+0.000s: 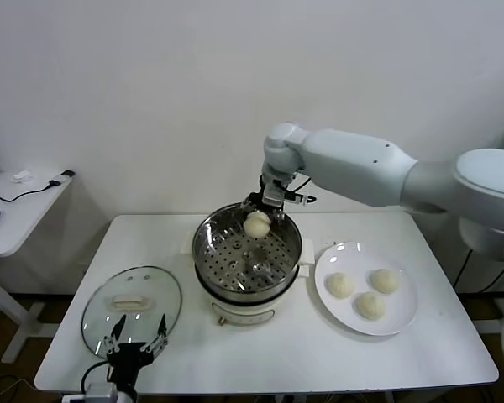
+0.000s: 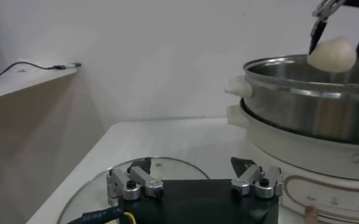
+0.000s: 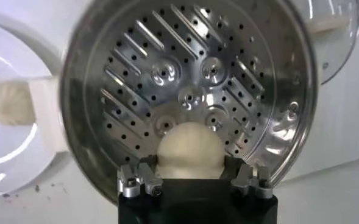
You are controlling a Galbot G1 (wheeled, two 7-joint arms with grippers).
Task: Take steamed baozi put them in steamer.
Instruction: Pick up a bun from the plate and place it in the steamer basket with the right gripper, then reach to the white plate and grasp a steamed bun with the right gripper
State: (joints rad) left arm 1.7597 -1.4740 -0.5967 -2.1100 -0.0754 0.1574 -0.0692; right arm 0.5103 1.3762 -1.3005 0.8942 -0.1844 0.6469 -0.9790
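Right gripper (image 1: 259, 220), its fingers closed around one steamed baozi (image 1: 257, 223), hangs above the steamer (image 1: 246, 252) toward its far rim, so lowering and releasing looks next.

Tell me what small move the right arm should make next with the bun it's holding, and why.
Probably lower it, then release. The right gripper holds a baozi above the steamer, whose perforated floor looks bare. Three buns wait on the plate.

Plain white wall (image 1: 151, 101); white table (image 1: 403, 361); white side desk (image 1: 17, 210) at left
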